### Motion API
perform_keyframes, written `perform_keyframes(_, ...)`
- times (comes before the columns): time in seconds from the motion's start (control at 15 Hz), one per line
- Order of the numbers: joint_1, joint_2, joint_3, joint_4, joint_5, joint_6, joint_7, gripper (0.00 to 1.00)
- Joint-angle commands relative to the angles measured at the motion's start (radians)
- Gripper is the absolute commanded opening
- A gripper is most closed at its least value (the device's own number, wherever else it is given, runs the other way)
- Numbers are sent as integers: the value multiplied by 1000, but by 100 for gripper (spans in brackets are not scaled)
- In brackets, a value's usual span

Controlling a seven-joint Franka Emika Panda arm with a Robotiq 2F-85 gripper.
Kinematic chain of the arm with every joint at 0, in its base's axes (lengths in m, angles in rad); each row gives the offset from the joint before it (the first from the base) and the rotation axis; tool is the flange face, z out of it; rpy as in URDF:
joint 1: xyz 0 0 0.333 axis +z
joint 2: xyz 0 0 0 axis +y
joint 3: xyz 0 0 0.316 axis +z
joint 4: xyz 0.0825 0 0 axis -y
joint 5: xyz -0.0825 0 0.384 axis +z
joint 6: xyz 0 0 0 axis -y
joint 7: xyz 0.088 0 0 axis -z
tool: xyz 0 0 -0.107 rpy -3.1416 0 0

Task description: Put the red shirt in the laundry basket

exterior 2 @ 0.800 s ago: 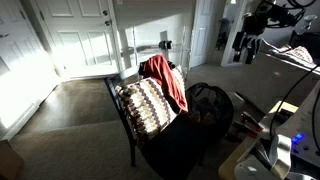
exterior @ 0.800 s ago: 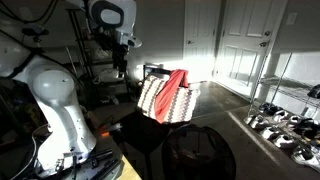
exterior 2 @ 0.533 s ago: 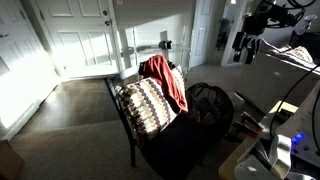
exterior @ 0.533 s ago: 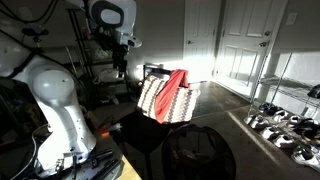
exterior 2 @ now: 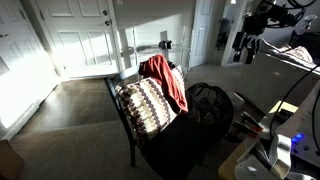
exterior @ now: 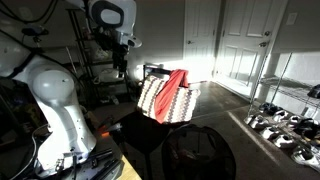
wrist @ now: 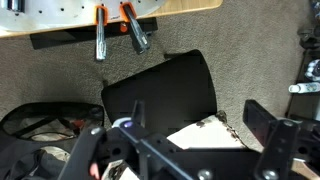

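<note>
- The gripper (exterior: 120,68) is carried on the white arm (exterior: 60,110). It is raised and pointed downward in both exterior views.
- The jaws are released. In the wrist view the gripper (wrist: 180,160) enters from the lower edge, and its two fingers (wrist: 85,155) are spread wide apart with nothing clamped between them.
- The red shirt (exterior: 176,88) is located lower than the jaws and well apart from them, off to one side.
- The shirt is draped over the zigzag cushion on the black chair (exterior: 155,102) — one part is bunched at the top and one part hangs down the cushion.
- None of the shirt lies inside the laundry basket.
- In an exterior view, the gripper (exterior 2: 243,44) is seen against a lit doorway. The red shirt (exterior 2: 166,80) and the cushion (exterior 2: 143,108) are again placed below the jaws' level and well apart from them.
- The black round laundry basket is positioned just beside the chair, lower than the jaws.
- Beneath the jaws in the wrist view, the black chair seat (wrist: 160,90) is shown against grey carpet (wrist: 260,60).
- Beyond the jaws — toward the upper edge of the wrist view — two orange-handled tools (wrist: 100,30) are seen against a pale board (wrist: 60,15).
</note>
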Motion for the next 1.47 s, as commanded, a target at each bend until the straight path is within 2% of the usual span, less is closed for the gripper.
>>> perform_keyframes(0.0, 0, 22, 60, -6, 23, 74, 18, 100)
perform_keyframes(0.4, 68, 175, 193, 61, 96, 314, 133, 100)
perform_keyframes(0.6, 80, 317, 238, 140, 96, 457, 210, 100)
perform_keyframes(1.07, 57, 590, 216, 362, 63, 583, 308, 100)
perform_keyframes(1.4, 41, 710, 189, 484, -10, 589, 383, 100)
